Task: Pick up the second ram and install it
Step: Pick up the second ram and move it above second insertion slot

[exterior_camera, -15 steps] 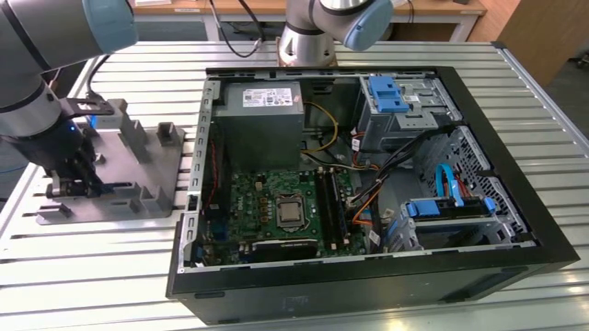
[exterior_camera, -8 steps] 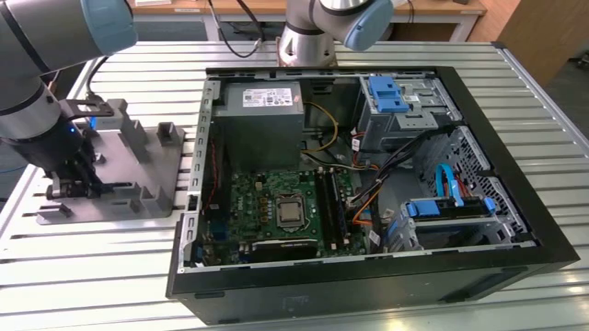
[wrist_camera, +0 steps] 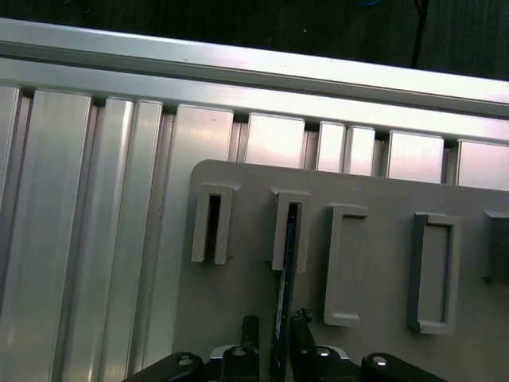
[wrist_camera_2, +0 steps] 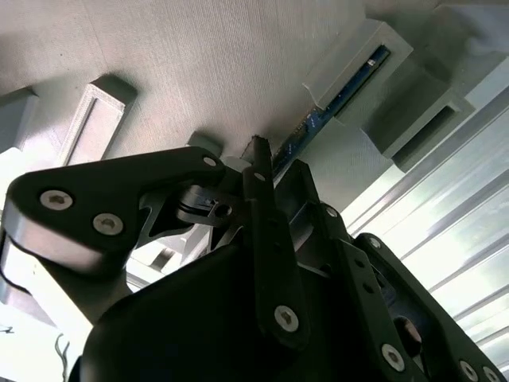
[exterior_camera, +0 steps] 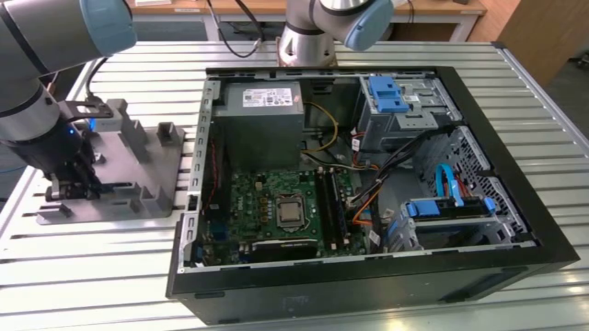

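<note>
The second ram [wrist_camera: 285, 255] is a thin dark board standing on edge in a gray holder block [wrist_camera: 288, 213] on the gray holder plate [exterior_camera: 138, 172]. In the second wrist view the ram [wrist_camera_2: 342, 87] runs from that block toward my fingers. My gripper [wrist_camera: 275, 322] is down over the near end of the stick with one finger on each side. A small gap shows beside one finger, so the gripper is open around the ram. In the exterior view the gripper [exterior_camera: 72, 189] is low over the plate at the exterior view's left.
The open PC case [exterior_camera: 368, 179] lies to the exterior view's right, with the motherboard [exterior_camera: 276, 207], CPU socket [exterior_camera: 290, 212] and long black slots [exterior_camera: 329, 207]. More gray holder blocks [wrist_camera: 346, 263] stand on the plate. A slatted aluminium table [wrist_camera: 79, 199] lies under everything.
</note>
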